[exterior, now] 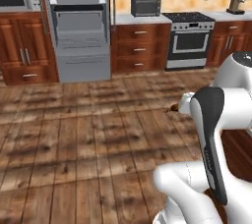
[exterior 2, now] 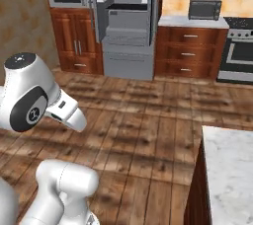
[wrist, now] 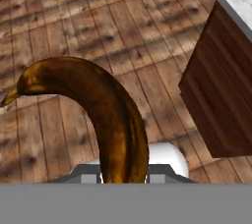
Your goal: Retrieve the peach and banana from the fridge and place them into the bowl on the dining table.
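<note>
The banana point(wrist: 106, 115), brown and curved, rises from between the fingers, which appear closed on its lower end, over the wood floor point(wrist: 74, 31). It could slip and drop there if the base jolts, or its tip could clip the edge of the dining table worktop point(exterior 2: 232, 165) nearby.

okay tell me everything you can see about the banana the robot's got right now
The curved, brown-mottled yellow banana looks overripe, its skin mostly dark brown with golden patches. In the hand view it rises from the gripper at the bottom edge, arches up and left, and ends in a pointed yellowish tip. It hangs above the wooden plank floor, touching nothing else.
</note>
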Tool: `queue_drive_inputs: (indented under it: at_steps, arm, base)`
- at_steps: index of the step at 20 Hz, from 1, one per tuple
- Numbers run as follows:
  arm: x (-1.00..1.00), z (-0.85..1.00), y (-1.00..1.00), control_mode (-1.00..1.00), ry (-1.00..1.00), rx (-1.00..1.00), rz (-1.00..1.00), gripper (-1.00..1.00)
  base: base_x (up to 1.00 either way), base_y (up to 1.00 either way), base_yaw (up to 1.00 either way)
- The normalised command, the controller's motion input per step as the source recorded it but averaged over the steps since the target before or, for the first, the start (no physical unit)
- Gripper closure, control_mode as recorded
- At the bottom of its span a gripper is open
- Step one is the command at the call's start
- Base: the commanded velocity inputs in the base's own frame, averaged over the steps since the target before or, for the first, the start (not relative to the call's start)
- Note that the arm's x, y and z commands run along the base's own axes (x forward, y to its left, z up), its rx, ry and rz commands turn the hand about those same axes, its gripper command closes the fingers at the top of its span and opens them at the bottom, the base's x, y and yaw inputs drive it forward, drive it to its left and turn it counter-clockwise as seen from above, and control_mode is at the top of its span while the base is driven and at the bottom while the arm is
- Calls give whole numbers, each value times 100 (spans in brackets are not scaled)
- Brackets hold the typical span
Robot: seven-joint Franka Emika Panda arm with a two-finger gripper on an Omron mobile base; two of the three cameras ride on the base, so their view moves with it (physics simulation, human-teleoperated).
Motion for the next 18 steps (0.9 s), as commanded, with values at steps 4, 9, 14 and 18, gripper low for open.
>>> queue_drive_inputs:
  at_steps: [4,9,14,18]
  arm:
    - [0,0,0,100,0,0,0,100]
    - [0,0,0,100,0,0,0,100]
    - [0,0,0,100,0,0,0,100]
    - [0,0,0,100,0,0,0,100]
  base:
    - [-100,-65,-7]
    - [-100,-18,-5]
    - [-100,-3,-3]
    - [-100,-17,-4]
